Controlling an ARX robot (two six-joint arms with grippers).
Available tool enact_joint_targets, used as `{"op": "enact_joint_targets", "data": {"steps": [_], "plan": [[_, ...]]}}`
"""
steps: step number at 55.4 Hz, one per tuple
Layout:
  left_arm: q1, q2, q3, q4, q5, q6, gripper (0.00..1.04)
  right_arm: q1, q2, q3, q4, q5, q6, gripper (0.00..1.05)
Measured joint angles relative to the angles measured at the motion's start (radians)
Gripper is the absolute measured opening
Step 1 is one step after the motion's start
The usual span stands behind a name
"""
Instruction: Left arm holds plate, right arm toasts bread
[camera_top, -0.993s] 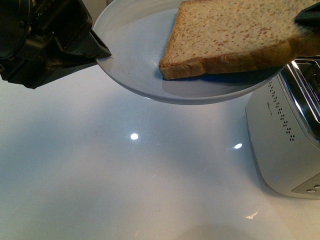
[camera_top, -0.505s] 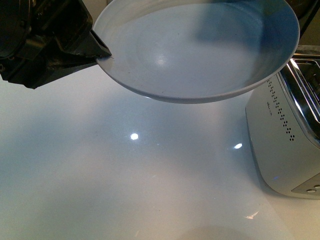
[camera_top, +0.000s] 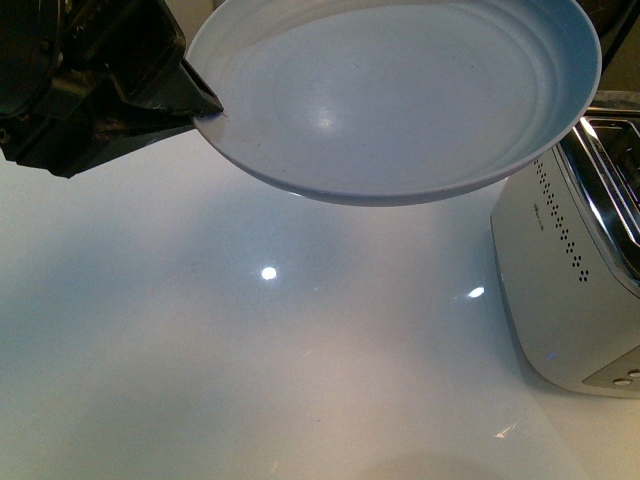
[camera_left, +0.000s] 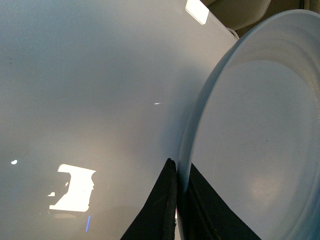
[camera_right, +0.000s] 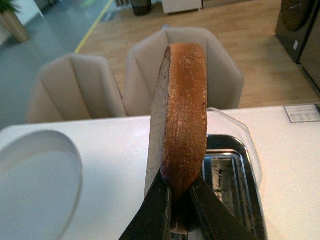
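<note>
Bread (camera_right: 180, 115): upright, crust edge toward the wrist camera, lower end pinched between the right gripper (camera_right: 181, 212) jaws, held above the toaster (camera_right: 235, 175) top.

Plate (camera_top: 400, 100): bare, tilted, in the air, its edge overlapping the toaster top. The left gripper (camera_top: 205, 103) reaches in at a slant and clamps the rim on the side away from the toaster.

Against 1.0 s ago: slice gone from plate. Plate and left arm unmoved.

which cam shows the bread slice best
The right wrist view: the bread stands crust-on, clamped in the right gripper by the toaster. The front and left wrist views show the plate but no bread.
</note>
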Motion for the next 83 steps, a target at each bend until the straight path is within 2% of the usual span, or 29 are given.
{"op": "enact_joint_targets", "data": {"steps": [13, 28, 56, 83], "plan": [[0.000, 0.000, 0.000, 0.000, 0.000, 0.000, 0.03, -0.020, 0.055, -0.104, 0.049, 0.014, -0.136, 0.03], [0.000, 0.000, 0.000, 0.000, 0.000, 0.000, 0.03, -0.022, 0.122, -0.188, 0.134, 0.005, -0.206, 0.03], [0.000, 0.000, 0.000, 0.000, 0.000, 0.000, 0.03, -0.039, 0.253, -0.199, 0.211, 0.000, -0.238, 0.03], [0.000, 0.000, 0.000, 0.000, 0.000, 0.000, 0.03, -0.006, 0.389, -0.106, 0.177, 0.040, -0.249, 0.03]]}}
